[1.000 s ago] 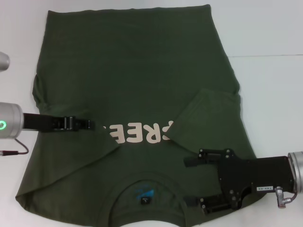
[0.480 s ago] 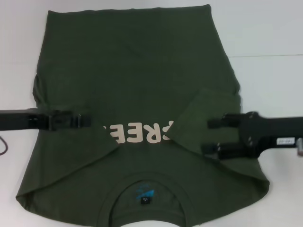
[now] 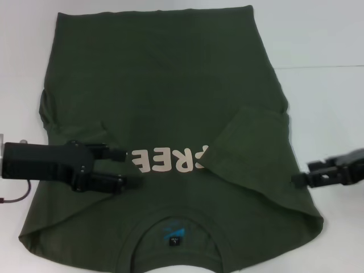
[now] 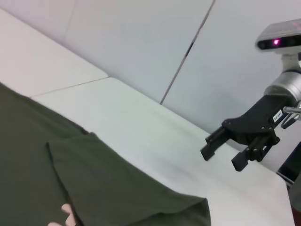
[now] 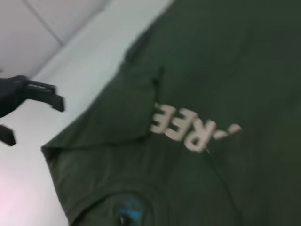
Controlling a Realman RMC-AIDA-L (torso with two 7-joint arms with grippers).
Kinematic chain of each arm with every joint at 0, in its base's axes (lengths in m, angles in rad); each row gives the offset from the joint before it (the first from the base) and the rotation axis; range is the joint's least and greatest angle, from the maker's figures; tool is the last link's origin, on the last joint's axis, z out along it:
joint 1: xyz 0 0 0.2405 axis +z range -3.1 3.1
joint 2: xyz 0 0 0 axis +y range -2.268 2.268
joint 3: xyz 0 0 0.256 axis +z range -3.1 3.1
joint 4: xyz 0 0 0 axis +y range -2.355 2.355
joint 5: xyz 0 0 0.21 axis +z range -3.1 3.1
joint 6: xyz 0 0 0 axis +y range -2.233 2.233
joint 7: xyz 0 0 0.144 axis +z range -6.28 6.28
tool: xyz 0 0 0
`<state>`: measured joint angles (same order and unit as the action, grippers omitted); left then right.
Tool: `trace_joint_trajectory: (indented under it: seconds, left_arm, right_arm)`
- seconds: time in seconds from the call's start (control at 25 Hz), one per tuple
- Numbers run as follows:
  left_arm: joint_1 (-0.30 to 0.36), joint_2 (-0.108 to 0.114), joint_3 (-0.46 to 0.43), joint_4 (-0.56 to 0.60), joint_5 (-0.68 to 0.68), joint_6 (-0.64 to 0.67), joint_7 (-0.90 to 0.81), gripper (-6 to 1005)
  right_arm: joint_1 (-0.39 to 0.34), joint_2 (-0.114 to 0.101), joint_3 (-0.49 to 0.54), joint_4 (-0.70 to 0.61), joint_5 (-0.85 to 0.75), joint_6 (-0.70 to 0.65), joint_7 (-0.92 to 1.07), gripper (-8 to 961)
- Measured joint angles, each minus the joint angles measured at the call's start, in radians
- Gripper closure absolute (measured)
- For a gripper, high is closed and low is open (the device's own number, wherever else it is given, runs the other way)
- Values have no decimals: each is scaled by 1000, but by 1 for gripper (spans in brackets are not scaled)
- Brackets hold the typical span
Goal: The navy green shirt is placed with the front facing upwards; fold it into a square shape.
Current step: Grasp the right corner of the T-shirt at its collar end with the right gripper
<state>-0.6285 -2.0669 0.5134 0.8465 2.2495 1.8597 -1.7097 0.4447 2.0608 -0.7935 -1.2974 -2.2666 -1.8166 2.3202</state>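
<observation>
Shirt: the dark olive-green cotton T-shirt (image 3: 165,108) is lying flat on the white table (image 3: 324,51), collar nearest the robot, both sleeves folded inward over the pale pink lettering (image 3: 168,160).
Left gripper: the black left gripper (image 3: 124,168) is hovering over the left folded sleeve, fingers spread apart, gripping nothing.
Right gripper: the black right gripper (image 3: 300,178) is sitting at the shirt's right edge, fingers parted and empty.

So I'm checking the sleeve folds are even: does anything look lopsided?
Yes. On the navy green shirt, the robot's-right sleeve lies folded over the lettering, hiding its end; the left side shows no matching flap.
</observation>
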Motion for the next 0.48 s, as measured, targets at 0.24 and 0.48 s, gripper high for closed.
trace_joint_trajectory:
  seconds: [0.24,0.48]
  left_arm:
    - [-6,-3,0,-35,-28,-9,23,70]
    - [-6,-8,-3,-53,-33,-20,44,72]
  right_arm:
    - [56,-32,47,10,-206,-57,154,152]
    - [110,-51,54,63,-278,-93,170,162]
